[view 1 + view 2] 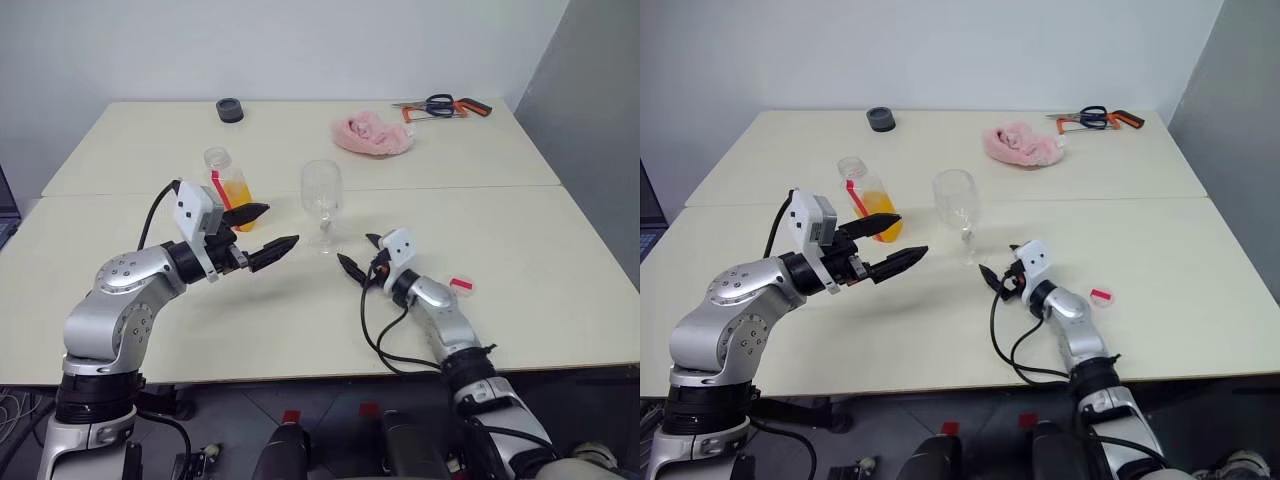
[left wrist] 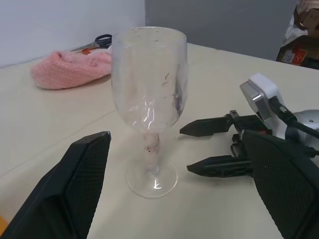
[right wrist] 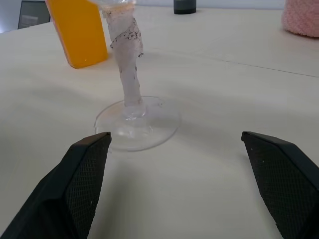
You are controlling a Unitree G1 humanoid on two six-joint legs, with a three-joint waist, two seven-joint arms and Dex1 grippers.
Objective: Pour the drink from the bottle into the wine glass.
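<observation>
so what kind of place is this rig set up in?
Probably a lab or workshop, not a home: two plain pale tables pushed together against bare walls, a hacksaw lying at the far edge, and cardboard boxes stacked in a corner.

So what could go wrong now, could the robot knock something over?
Maybe. The wine glass stands empty on a thin stem between both open grippers; the right gripper sits low near its foot, so a bump could tip it. The bottle seems uncapped just behind the left gripper, so a nudge might spill the drink.
</observation>
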